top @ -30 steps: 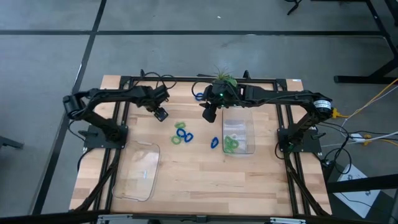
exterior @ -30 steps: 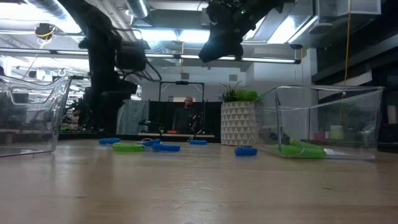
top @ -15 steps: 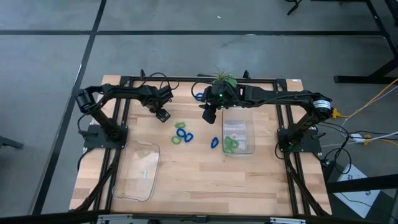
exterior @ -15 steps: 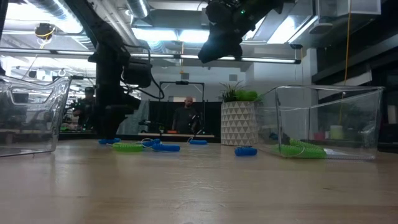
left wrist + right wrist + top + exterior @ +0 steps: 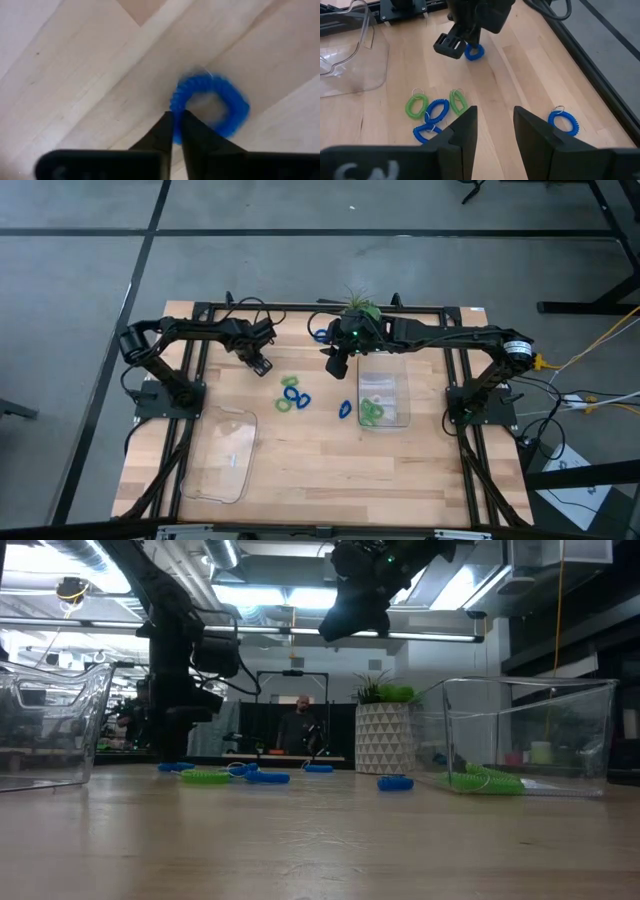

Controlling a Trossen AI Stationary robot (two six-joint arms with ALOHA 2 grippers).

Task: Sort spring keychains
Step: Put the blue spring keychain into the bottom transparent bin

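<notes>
1. My left gripper (image 5: 173, 131) has its fingers clenched on the near rim of a blue keychain (image 5: 212, 104) lying on the table (image 5: 75, 85).
2. My right gripper (image 5: 494, 131) hangs released, with loose keychains (image 5: 436, 114) ahead.

Overhead camera slanting down, low one level across the table (image 5: 300, 450), wrist cameras close above it.

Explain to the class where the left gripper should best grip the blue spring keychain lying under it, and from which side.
Grip one side of the coil, from straight above. The blue keychain lies flat as an open ring, so one finger can probably enter its hole. The left gripper already pinches its rim.
</notes>
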